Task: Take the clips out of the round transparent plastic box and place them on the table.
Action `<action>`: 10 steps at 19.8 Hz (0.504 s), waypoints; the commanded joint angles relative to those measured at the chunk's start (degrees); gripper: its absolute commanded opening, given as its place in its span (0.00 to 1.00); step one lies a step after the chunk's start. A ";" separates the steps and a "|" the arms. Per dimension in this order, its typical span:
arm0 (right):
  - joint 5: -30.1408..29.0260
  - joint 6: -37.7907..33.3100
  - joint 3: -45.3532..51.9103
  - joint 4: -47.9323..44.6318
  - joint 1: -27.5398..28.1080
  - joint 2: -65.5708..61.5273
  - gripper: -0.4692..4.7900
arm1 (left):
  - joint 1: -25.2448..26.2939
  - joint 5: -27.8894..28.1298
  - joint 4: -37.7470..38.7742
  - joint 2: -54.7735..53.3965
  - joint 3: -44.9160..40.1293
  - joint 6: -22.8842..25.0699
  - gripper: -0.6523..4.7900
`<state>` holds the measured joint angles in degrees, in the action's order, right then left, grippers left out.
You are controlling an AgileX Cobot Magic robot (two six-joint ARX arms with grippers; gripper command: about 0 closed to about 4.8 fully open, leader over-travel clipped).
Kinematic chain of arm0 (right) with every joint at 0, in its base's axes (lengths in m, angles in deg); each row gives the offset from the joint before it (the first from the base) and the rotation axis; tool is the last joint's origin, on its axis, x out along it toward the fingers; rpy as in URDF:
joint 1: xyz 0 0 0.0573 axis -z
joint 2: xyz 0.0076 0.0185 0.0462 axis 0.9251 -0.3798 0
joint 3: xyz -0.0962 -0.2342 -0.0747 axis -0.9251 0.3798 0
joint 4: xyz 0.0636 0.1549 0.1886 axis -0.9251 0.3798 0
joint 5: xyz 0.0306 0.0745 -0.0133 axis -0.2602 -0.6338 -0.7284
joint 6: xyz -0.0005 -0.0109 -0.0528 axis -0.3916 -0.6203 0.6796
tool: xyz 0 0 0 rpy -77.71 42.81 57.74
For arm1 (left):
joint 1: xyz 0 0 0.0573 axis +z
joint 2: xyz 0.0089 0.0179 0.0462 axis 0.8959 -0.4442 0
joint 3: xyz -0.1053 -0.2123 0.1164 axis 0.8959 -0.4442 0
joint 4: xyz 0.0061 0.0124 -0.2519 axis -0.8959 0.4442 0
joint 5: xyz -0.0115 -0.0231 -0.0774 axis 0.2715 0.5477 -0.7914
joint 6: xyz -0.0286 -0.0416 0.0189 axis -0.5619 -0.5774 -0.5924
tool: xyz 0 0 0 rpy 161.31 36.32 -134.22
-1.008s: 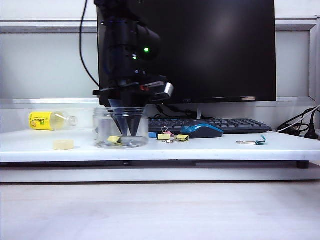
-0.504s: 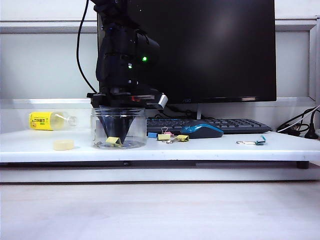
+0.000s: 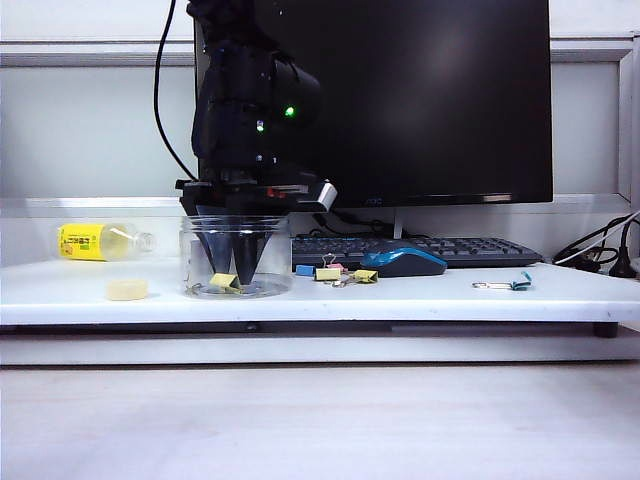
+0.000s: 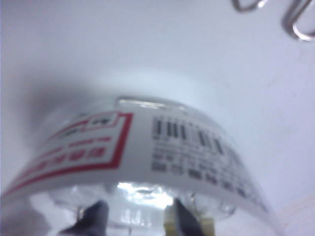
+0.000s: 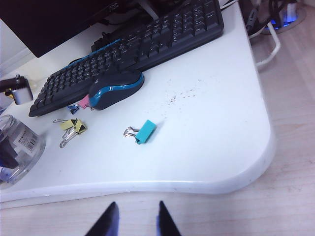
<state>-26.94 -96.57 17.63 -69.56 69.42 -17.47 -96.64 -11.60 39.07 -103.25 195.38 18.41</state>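
Observation:
The round transparent plastic box (image 3: 236, 256) stands on the white table (image 3: 430, 298), left of the keyboard. My left gripper (image 3: 232, 262) reaches straight down into it with its fingers apart and nothing between them. One yellow clip (image 3: 224, 282) lies on the box floor; in the left wrist view that clip (image 4: 207, 228) sits beside one fingertip (image 4: 181, 219). A blue, a pink and two yellow clips (image 3: 330, 272) lie on the table by the mouse. My right gripper (image 5: 137, 221) hangs open and empty off the table's front edge.
A blue mouse (image 3: 403, 261) and black keyboard (image 3: 440, 248) sit right of the box under a monitor (image 3: 420, 100). A teal long-handled clip (image 3: 518, 283) lies further right. A yellow-labelled bottle (image 3: 100, 241) and a pale disc (image 3: 127, 289) lie to the left.
My left gripper's fingers, together inside the box a second ago, have spread apart. The box has shifted slightly to the left. The right gripper has not moved.

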 commanded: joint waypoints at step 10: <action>0.04 0.20 -0.13 -0.39 0.00 -0.02 0.29 | 0.07 -7.80 0.87 0.76 -0.44 1.81 0.46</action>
<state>-26.94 -96.57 17.60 -69.52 69.42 -17.47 -96.45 -17.06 39.55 -102.81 195.19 19.81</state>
